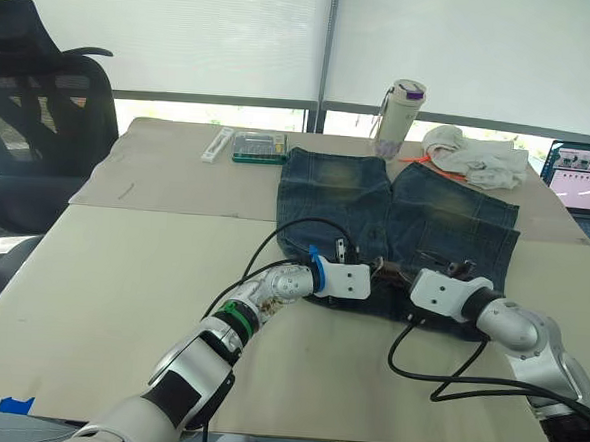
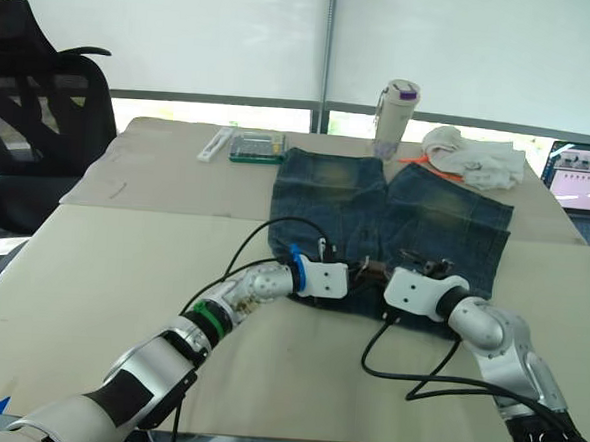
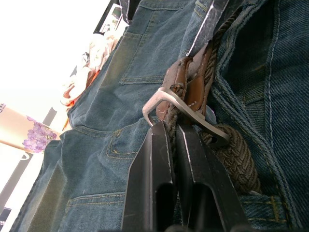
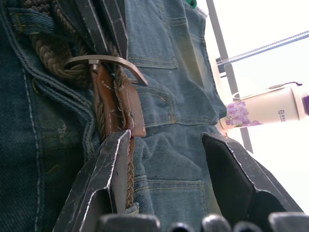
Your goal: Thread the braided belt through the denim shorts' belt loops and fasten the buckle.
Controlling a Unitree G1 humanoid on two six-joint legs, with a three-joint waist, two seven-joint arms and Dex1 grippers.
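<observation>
The denim shorts (image 1: 395, 217) lie flat on the table, waistband toward me. The braided belt (image 3: 231, 159) runs along that waistband, brown leather tabs joining it to the silver buckle (image 3: 159, 99). My left gripper (image 3: 173, 133) is shut on the braided strap just below the buckle. My right gripper (image 4: 169, 154) faces it from the other side, open. One of its fingers (image 4: 113, 164) rests beside the leather tab and the strap; the other stands over bare denim. In the head views both grippers meet at the middle of the waistband (image 1: 382, 271). I cannot make out the belt loops.
A white bottle (image 1: 400, 117) with purple flowers and a white cloth bundle (image 1: 474, 157) sit beyond the shorts. A laptop (image 1: 583, 179) is at the far right, a green box (image 1: 259, 147) at the back. Black cables (image 1: 446, 376) loop near my right arm. An office chair (image 1: 41, 115) stands left.
</observation>
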